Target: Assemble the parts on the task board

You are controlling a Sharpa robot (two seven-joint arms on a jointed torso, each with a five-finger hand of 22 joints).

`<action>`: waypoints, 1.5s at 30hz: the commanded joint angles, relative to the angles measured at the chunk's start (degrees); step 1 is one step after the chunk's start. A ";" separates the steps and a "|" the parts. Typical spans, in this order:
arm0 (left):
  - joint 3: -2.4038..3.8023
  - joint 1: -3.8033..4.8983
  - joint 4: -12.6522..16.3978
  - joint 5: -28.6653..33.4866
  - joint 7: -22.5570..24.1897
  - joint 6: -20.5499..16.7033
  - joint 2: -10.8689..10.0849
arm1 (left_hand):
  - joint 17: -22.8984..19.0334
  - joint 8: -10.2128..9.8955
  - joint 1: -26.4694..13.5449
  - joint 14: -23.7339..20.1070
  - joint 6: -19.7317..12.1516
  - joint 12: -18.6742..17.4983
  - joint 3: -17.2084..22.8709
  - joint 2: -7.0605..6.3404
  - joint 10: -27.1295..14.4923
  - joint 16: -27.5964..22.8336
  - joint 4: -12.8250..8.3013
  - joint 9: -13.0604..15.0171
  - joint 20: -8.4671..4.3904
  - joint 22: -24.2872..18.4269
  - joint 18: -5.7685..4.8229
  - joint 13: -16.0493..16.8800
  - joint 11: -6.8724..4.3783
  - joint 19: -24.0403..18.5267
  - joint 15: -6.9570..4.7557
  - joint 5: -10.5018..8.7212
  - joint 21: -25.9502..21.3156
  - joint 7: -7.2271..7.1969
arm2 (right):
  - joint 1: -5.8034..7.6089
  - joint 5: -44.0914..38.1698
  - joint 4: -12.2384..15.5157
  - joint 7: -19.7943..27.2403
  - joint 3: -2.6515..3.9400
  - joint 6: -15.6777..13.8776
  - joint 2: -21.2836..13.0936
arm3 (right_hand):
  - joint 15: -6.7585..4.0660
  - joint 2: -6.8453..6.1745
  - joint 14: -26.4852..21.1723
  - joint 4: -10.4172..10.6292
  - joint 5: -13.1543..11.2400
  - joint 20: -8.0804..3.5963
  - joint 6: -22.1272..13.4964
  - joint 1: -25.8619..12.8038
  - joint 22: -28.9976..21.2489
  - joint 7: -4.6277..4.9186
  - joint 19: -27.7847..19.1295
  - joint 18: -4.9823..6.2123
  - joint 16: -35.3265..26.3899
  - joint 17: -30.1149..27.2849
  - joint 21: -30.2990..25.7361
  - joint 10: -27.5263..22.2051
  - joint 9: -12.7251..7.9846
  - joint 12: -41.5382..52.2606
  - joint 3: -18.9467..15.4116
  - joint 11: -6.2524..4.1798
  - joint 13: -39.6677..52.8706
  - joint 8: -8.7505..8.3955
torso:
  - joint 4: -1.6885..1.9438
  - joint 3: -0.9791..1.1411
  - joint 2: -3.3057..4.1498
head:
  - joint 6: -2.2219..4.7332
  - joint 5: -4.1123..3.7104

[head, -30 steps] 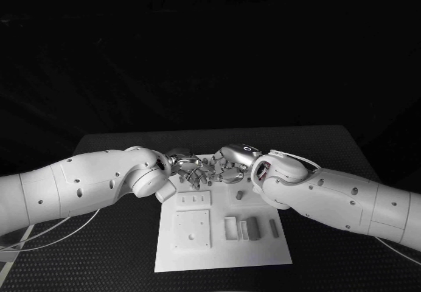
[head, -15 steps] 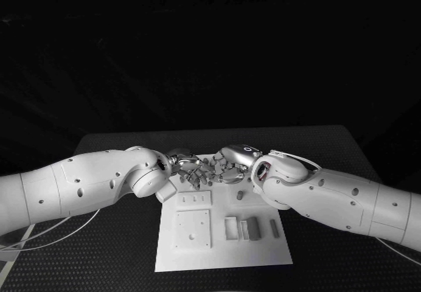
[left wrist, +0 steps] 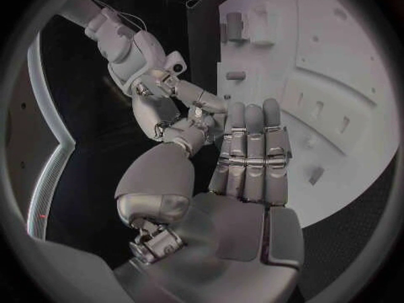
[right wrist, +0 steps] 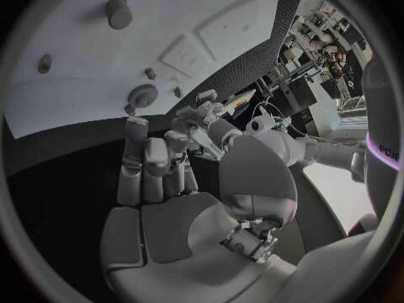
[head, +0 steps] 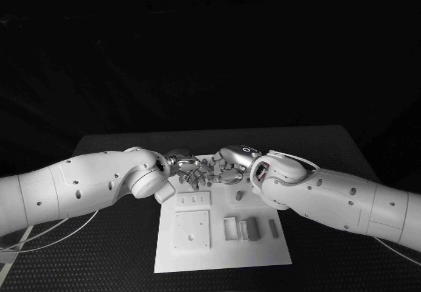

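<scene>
The left hand [head: 184, 165] and right hand [head: 230, 165] are shown fingertip to fingertip above the far end of the task board [head: 224, 252], which lies mid-surface; whether anything is grasped cannot be told. Grey parts [head: 252, 228] stand at its near right.

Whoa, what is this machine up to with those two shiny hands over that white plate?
It is a robot putting small parts together on a white task board. Its left hand and right hand meet fingertip to fingertip over the board's far end, fingers mostly closed. Whether they pinch a small piece between them cannot be told. Several grey parts lie on the near half of the board, apart from both hands.
</scene>
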 commanded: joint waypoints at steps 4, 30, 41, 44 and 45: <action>0.16 0.13 0.53 -0.98 1.19 0.46 0.11 | -0.06 0.29 0.40 0.41 1.21 0.23 0.89 0.44 0.75 0.59 -0.52 0.83 -0.42 0.31 -0.39 0.43 -0.25 0.53 -0.40 0.28 0.42 -0.78 | -0.12 0.13 -0.11 -0.17 -0.15 0.92 0.02 | -0.27 -0.39 0.00 0.42 0.13 -0.09 2.57 -0.60 0.86 2.67 0.15 0.87 -0.50 -0.12 -0.20 -0.16 0.01 -0.42 0.04 -0.06 -0.09 -0.42 | 0.06 0.02 0.01 | -0.06 -0.04; 0.16 0.12 0.19 -2.17 0.96 -1.50 0.12 | -0.55 0.81 -0.24 1.87 3.11 1.14 2.34 -0.59 2.57 3.26 -0.38 2.21 -1.57 2.04 -0.67 2.62 -1.16 2.56 -1.51 7.08 1.31 -1.58 | -0.14 1.40 0.03 1.46 -0.22 -3.10 -0.45 | 0.88 -4.17 -0.63 0.29 0.09 0.11 -0.62 -0.59 0.90 4.01 -0.13 0.87 -0.95 -0.05 -0.78 -1.16 -0.73 -0.69 -0.02 1.21 0.01 -3.12 | 0.12 0.02 0.02 | -0.05 -0.13; 0.16 0.12 0.03 -2.51 0.30 -0.74 0.03 | -0.62 0.87 -0.44 1.98 3.32 1.37 2.31 -0.54 2.76 3.79 -0.37 2.54 -1.76 2.39 -0.70 3.02 -1.30 2.80 -1.69 7.01 1.43 -1.70 | -0.19 1.99 -0.02 2.12 -0.22 -5.10 -1.35 | 0.94 -4.71 -0.61 0.51 0.09 0.14 -0.73 -0.71 0.90 4.08 -0.04 0.87 -0.95 -0.02 -0.82 -1.17 -0.75 -0.66 -0.07 1.28 0.01 -3.30 | 0.08 0.01 0.01 | -0.10 -0.02; 0.16 0.12 -0.11 -2.55 0.09 -0.94 -0.07 | -0.66 0.89 -0.49 2.04 3.40 1.45 2.30 -0.57 2.83 3.99 -0.40 2.67 -1.84 2.53 -0.71 3.17 -1.35 2.91 -1.77 7.03 1.48 -1.74 | -0.19 2.20 0.17 2.36 -0.22 -5.27 -1.72 | 0.95 -4.85 -0.61 0.55 0.09 0.14 -0.74 -0.72 0.90 4.09 -0.01 0.87 -0.96 -0.02 -0.82 -1.17 -0.75 -0.66 -0.07 1.29 0.01 -3.33 | 0.09 0.02 0.01 | -0.13 0.01; 0.16 0.12 -0.19 -2.55 -0.10 -1.21 -0.10 | -0.67 0.89 -0.50 2.05 3.41 1.47 2.30 -0.58 2.84 4.03 -0.40 2.69 -1.85 2.56 -0.71 3.21 -1.36 2.93 -1.78 7.04 1.49 -1.75 | -0.19 2.20 0.28 2.50 -0.22 -5.29 -1.86 | 0.95 -4.89 -0.61 0.56 0.09 0.14 -0.74 -0.72 0.90 4.09 -0.01 0.87 -0.96 -0.02 -0.83 -1.17 -0.75 -0.66 -0.07 1.29 0.01 -3.34 | 0.09 0.01 -0.01 | -0.13 0.07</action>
